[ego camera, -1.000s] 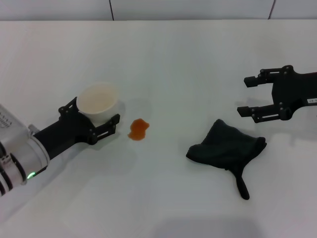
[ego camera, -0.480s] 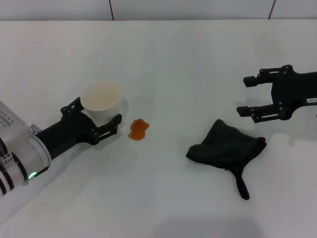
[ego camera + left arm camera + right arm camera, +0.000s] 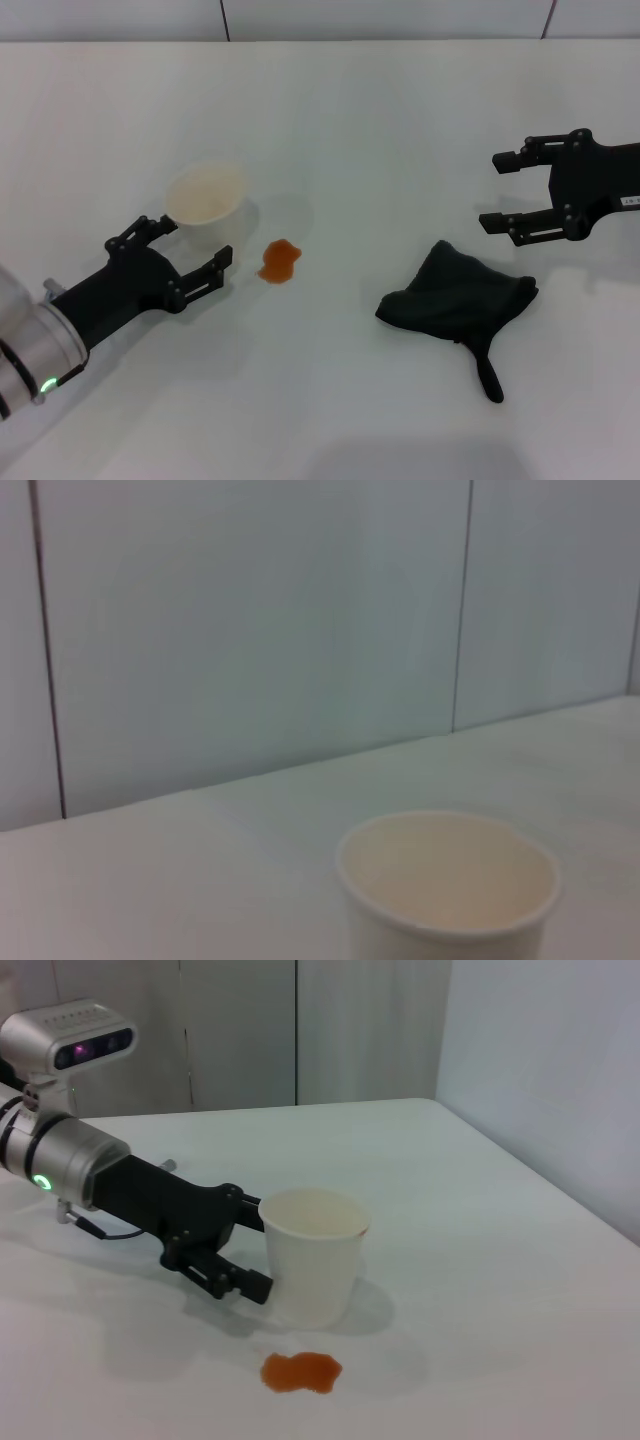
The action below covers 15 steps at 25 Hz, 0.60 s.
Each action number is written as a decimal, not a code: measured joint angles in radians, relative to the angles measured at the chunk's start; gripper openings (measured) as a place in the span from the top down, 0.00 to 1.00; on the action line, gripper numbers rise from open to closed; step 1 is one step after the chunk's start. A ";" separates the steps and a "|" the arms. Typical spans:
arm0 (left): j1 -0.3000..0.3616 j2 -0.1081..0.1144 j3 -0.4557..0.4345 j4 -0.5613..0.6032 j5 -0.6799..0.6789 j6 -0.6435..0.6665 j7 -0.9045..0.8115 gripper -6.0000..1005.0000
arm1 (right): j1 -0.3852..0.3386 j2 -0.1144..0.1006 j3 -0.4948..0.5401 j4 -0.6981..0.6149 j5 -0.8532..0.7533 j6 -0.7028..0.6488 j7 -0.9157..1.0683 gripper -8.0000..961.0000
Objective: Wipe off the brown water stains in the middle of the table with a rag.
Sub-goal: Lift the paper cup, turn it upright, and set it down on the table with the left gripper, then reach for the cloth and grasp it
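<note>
Right gripper (image 3: 512, 192) hangs wide open, gripping nothing; the rag (image 3: 455, 296) lies on the table (image 3: 360, 110) just below and inward of it; I'd drop onto the fat bunched part, not the thin tail; the brown water stains (image 3: 279, 260) sit well off toward the left gripper (image 3: 190, 252), which is spread open just short of the cup (image 3: 205, 198), so drag carefully there.

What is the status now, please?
Left gripper open beside paper cup. Right gripper open, above rag. Brown stain unwiped on table; path clear.
</note>
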 joint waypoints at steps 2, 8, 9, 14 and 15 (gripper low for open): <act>0.017 0.002 -0.001 0.001 -0.013 0.026 -0.001 0.13 | 0.000 0.000 0.000 -0.002 0.000 -0.003 0.001 0.20; 0.092 0.016 0.004 0.062 -0.034 0.111 -0.079 0.13 | -0.004 0.000 0.000 -0.023 0.000 -0.015 0.019 0.20; 0.106 0.018 0.007 0.083 -0.028 0.116 -0.101 0.13 | -0.004 0.000 0.000 -0.027 0.000 -0.017 0.024 0.20; 0.187 0.030 0.009 0.206 0.065 0.166 -0.246 0.13 | -0.013 0.001 0.000 -0.055 -0.004 -0.027 0.052 0.20; 0.204 0.038 0.006 0.237 0.095 0.188 -0.285 0.13 | -0.015 0.001 0.000 -0.059 -0.005 -0.027 0.056 0.20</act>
